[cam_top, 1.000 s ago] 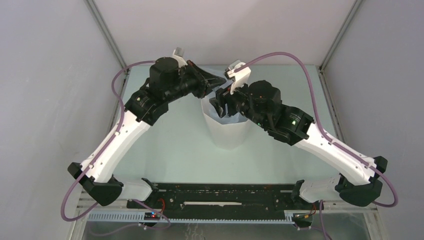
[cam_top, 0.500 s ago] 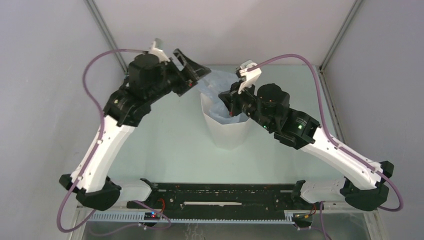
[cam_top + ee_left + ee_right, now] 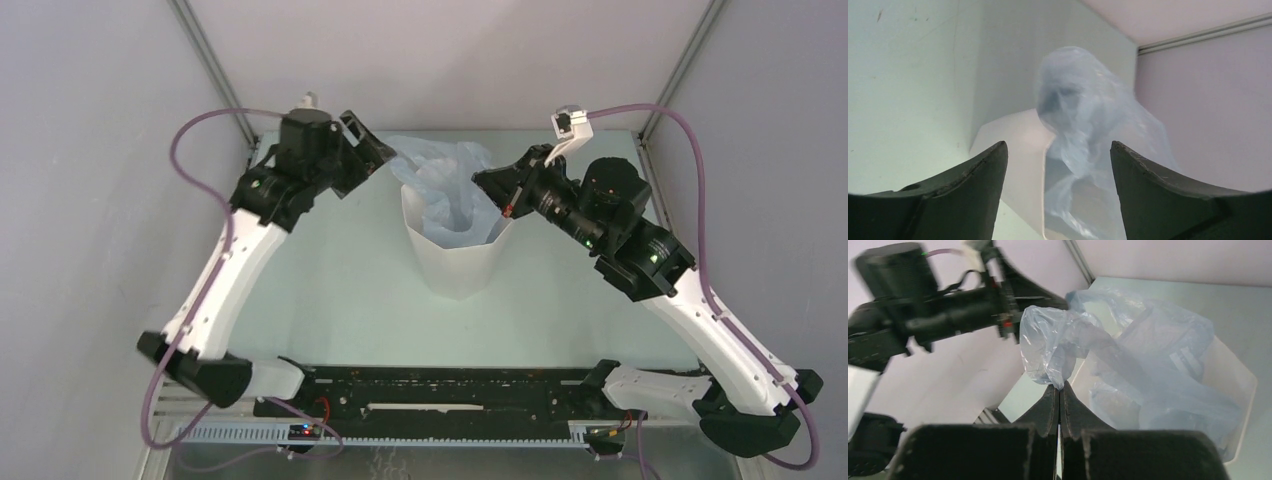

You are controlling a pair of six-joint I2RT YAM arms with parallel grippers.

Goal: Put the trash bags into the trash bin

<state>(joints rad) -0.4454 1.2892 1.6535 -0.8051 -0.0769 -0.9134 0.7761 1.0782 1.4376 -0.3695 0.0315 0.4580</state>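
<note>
The pale green table (image 3: pixel 330 270) fills the middle of the top view. The left arm (image 3: pixel 232 270) rises along the left side of the frame and the right arm (image 3: pixel 705 315) along the right side. The trash bin (image 3: pixel 456 262) stands upright just above the centre of the frame. The trash bag (image 3: pixel 445 178) sits partly inside it, and its crumpled upper part billows over the rim toward the upper left. The right gripper (image 3: pixel 487 182), at the bin's upper right rim, has its fingers pressed together, and its wrist view shows a fold of the bag pinched at their tips. The left gripper (image 3: pixel 385 157), at the bin's upper left, is spread wide and holds nothing, with the bag just beyond its fingers (image 3: pixel 983 175).
</note>
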